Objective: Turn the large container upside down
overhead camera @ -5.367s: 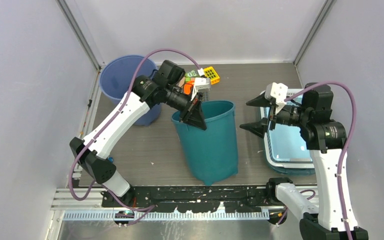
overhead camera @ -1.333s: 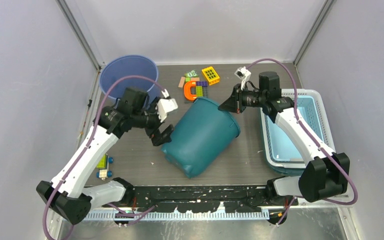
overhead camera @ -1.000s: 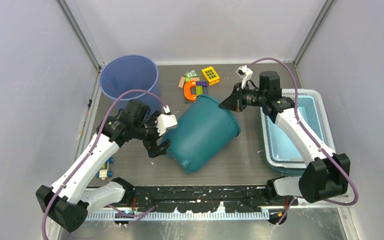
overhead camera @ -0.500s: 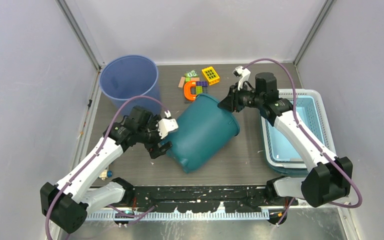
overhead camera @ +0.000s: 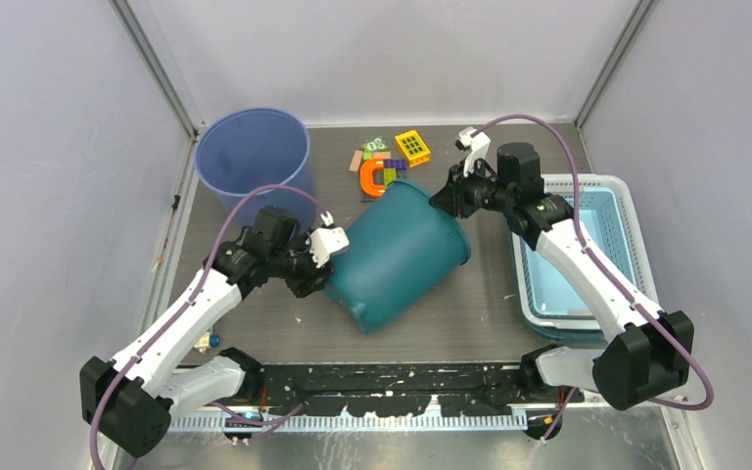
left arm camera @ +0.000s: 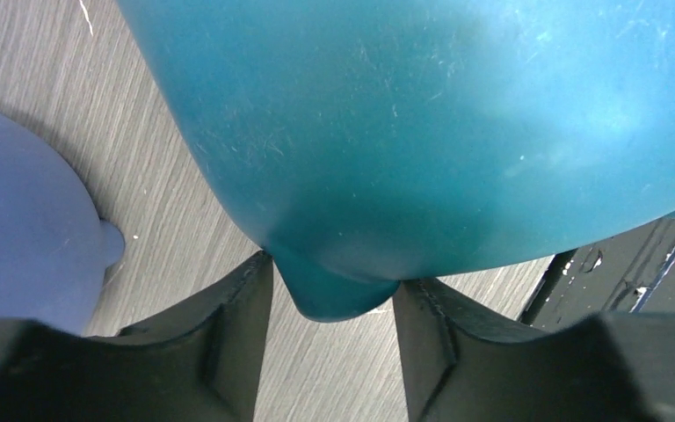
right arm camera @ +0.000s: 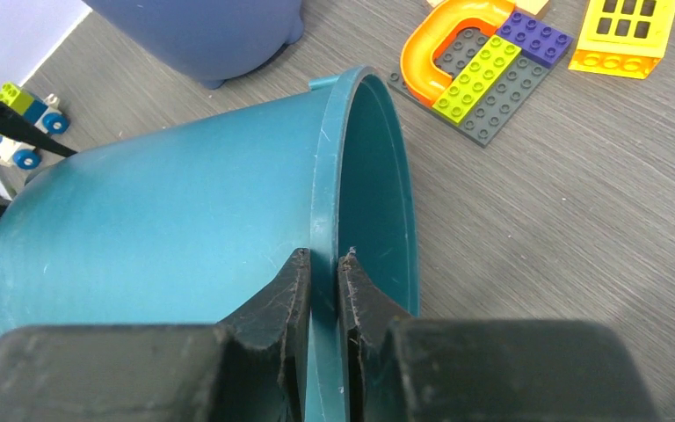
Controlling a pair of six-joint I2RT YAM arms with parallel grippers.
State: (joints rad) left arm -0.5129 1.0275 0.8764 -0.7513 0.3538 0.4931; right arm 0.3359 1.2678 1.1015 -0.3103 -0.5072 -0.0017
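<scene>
The large container (overhead camera: pixel 397 259) is a teal bucket lying tilted on its side, mouth toward the back right, base toward the near left. My left gripper (overhead camera: pixel 321 279) is at the base. In the left wrist view its fingers (left arm camera: pixel 332 272) press both sides of a small foot under the teal wall (left arm camera: pixel 404 132). My right gripper (overhead camera: pixel 443 199) is at the top of the mouth. In the right wrist view it (right arm camera: pixel 323 257) is shut on the rim, one finger outside the teal wall (right arm camera: pixel 158 229) and one inside.
A blue bucket (overhead camera: pixel 253 157) stands upright at the back left. Toy bricks (overhead camera: pixel 387 166) and a yellow block (overhead camera: pixel 412 147) lie behind the container. A light blue basket (overhead camera: pixel 602 181) sits at the right. A small toy car (overhead camera: pixel 213 340) lies near the left arm.
My left gripper has moved in against the container's base and closed from wide open onto its foot. The right gripper stays on the rim and has shifted slightly forward.
</scene>
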